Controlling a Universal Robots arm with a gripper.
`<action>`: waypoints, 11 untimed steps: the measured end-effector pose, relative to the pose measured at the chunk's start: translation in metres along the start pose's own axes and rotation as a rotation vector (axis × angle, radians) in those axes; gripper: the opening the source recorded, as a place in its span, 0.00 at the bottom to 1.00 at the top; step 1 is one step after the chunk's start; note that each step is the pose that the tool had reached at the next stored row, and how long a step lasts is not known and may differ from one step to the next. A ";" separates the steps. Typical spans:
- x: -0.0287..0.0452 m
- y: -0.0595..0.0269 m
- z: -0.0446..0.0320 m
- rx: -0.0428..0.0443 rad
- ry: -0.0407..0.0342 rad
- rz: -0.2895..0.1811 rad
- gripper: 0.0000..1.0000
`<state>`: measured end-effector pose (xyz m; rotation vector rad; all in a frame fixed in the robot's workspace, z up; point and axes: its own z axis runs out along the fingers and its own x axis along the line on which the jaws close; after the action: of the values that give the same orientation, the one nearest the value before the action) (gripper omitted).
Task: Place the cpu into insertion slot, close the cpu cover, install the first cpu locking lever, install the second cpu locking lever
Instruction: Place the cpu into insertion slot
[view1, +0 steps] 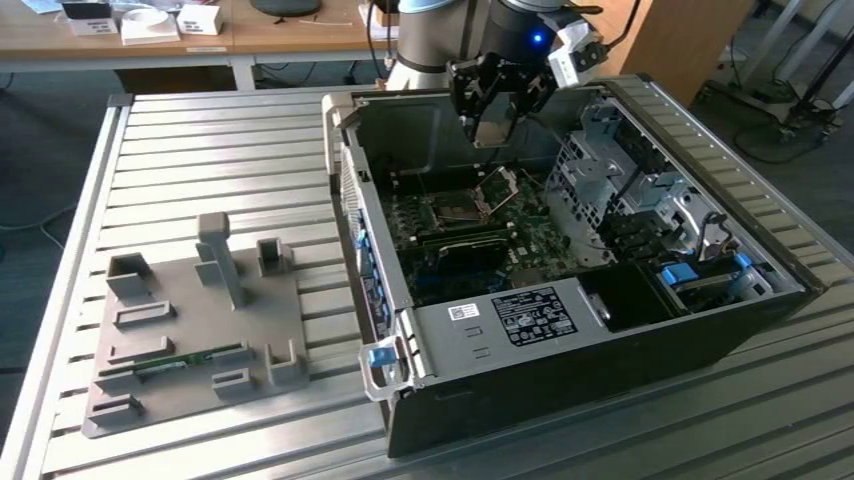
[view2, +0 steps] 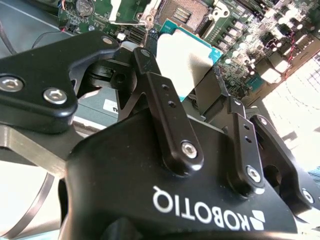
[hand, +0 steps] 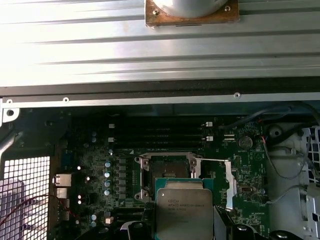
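The small flat square cpu with its silver-grey metal top and green rim (hand: 182, 212) is hanging clamped between the black gripper's (view2: 182, 72) two fingers (view2: 167, 115), above the green circuit board inside the open black computer case (view1: 574, 370) on the slatted metal table (view1: 200, 160). The dark square insertion slot (hand: 167, 170) is lying open to above, just beside the cpu, with the silver cpu cover (view1: 501, 190) standing tilted up at the slot's edge. In the first wrist view the cpu's near edge is being cut off, and in the second wrist view the gripper body is hiding part of it.

The cpu (hand: 182, 212) has a dull silver-grey metal top (edged in green board), and the gripper (view2: 185, 70) is smooth black with a soft sheen and bright steel screws. The table (view1: 200, 140) is ribbed pale metal with a brushed look. The fixture block (view1: 187, 300) looks like matt grey plastic, and the computer case (view1: 400, 130) is bare grey sheet metal inside.
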<state>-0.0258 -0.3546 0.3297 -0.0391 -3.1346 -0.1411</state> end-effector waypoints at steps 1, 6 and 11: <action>0.0000 0.0000 0.0003 -0.0002 -0.0001 0.000 0.54; 0.0000 -0.0002 0.0019 0.0000 0.0002 0.000 0.54; 0.0000 -0.0004 0.0041 -0.0003 0.0000 0.000 0.54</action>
<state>-0.0259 -0.3546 0.3256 -0.0391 -3.1346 -0.1416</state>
